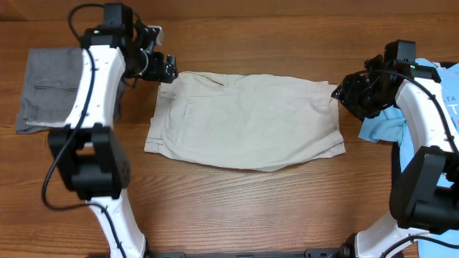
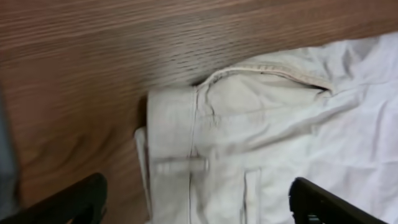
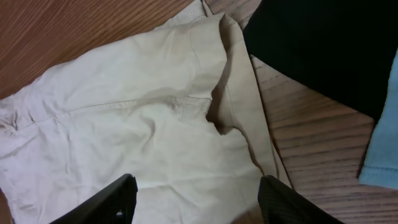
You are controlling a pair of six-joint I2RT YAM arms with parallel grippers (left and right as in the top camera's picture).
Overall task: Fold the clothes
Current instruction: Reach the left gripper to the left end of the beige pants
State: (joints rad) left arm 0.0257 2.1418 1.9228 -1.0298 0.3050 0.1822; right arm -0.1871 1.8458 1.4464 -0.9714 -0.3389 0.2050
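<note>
Beige shorts lie spread flat in the middle of the table. My left gripper is open just above their far left corner; the left wrist view shows the waistband and a belt loop between its fingers. My right gripper is open at the shorts' far right corner; the right wrist view shows the beige cloth under its fingers. Neither gripper holds cloth.
A folded grey garment lies at the far left of the table. A light blue garment lies at the right edge, behind my right arm, and shows in the right wrist view. Bare wood lies in front of the shorts.
</note>
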